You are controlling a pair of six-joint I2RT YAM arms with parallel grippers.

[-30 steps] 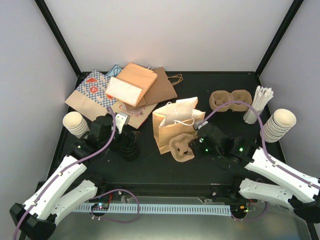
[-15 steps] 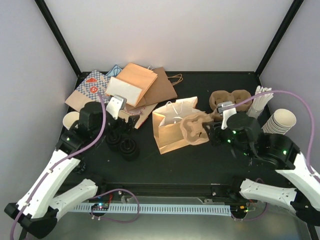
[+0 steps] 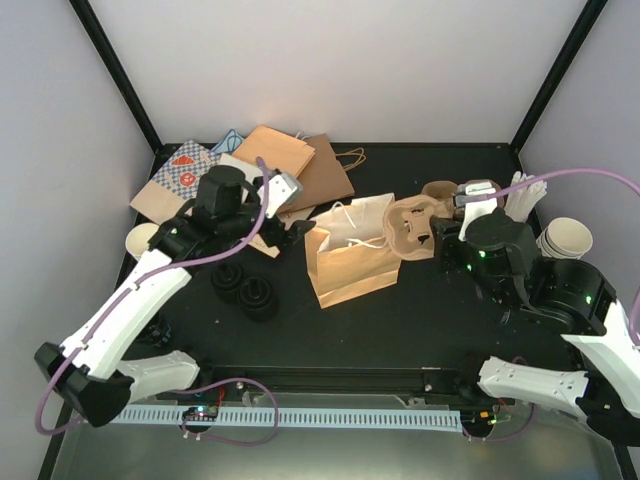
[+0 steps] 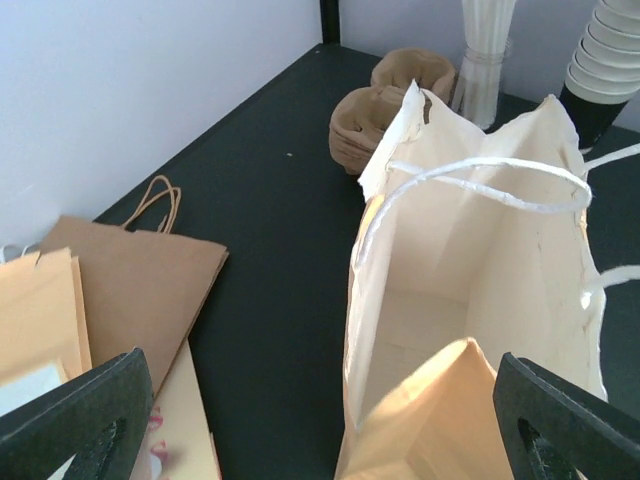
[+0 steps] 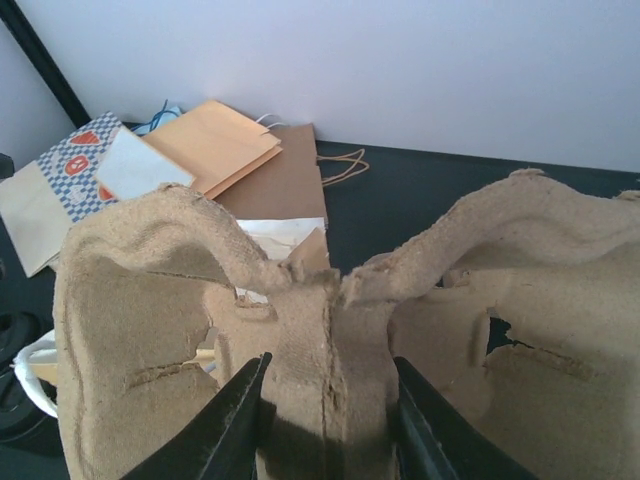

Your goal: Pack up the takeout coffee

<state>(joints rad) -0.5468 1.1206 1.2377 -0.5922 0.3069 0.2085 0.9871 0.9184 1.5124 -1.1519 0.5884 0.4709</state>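
My right gripper [image 3: 428,232] is shut on the middle ridge of a brown pulp two-cup carrier [image 3: 408,228] and holds it in the air at the right edge of the open cream paper bag [image 3: 350,258]. In the right wrist view the carrier [image 5: 150,320] fills the frame, with the gripper [image 5: 328,412] clamped on its centre. My left gripper [image 3: 298,222] hangs open by the bag's left edge; its wrist view looks down into the empty bag [image 4: 470,260]. Two round black lids [image 3: 246,290] sit left of the bag; I cannot tell if cups are under them.
Flat paper bags [image 3: 250,175] lie at the back left. Lidless cup stacks stand at the left [image 3: 143,242] and right [image 3: 562,238] edges. A straw holder [image 3: 520,200] and spare carriers [image 4: 390,110] are at the back right.
My right arm raised the held carrier from in front of the bag up to the bag's right edge. My left arm swung from the black lids to the bag's left side.
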